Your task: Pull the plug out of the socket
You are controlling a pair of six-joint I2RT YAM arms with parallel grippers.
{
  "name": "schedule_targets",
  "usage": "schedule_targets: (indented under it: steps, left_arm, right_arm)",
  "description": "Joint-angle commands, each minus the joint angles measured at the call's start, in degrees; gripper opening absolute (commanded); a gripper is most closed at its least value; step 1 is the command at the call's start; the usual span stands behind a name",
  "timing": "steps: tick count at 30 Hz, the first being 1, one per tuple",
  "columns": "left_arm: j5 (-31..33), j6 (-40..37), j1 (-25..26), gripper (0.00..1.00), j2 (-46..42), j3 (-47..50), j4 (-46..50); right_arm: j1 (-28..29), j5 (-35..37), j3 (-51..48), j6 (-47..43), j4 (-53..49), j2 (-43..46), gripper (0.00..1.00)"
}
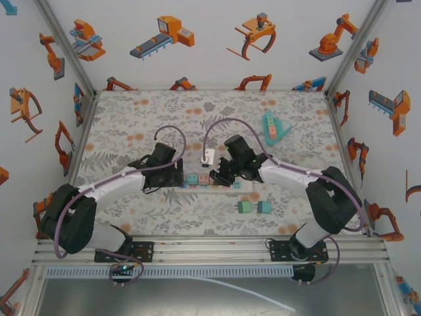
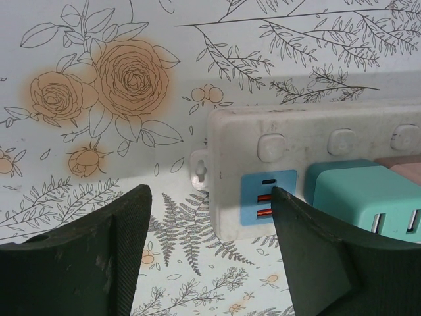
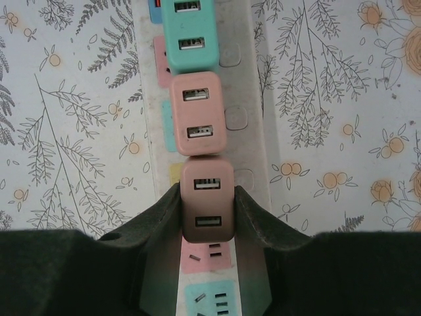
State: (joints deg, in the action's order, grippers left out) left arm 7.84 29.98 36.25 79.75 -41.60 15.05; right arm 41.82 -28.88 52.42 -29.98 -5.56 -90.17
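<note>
A white power strip (image 1: 247,185) lies across the middle of the table with several plugs in a row on it. My right gripper (image 3: 207,217) is shut on the brownish-pink plug (image 3: 206,197), one finger on each side, over the strip's yellow-marked socket. Whether its prongs are still in the socket is hidden. Beyond it sit a pink plug (image 3: 197,115) and a teal plug (image 3: 189,33). My left gripper (image 2: 212,204) is open at the strip's left end (image 2: 227,151). Its right finger (image 2: 309,243) is against the blue USB panel, and its left finger is clear of the strip.
Two loose teal plugs (image 1: 244,207) (image 1: 264,207) lie in front of the strip. My right arm's white wrist camera hangs just behind it, and a teal object (image 1: 275,127) lies at the back right. Purple cables arc over both arms. Walls enclose the table.
</note>
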Motion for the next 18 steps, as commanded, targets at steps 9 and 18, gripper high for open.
schedule_targets:
  steps: [9,18]
  left_arm:
    - [1.91,2.03,1.98,0.72,-6.51,2.47,7.04]
    - [-0.49,0.19,3.20,0.86,-20.60,2.82,4.76]
  right_arm:
    - [0.53,-0.56,-2.41,4.89,8.64,9.35,0.02]
    - [0.71,19.57,-8.71,44.50,15.49,24.57,0.02]
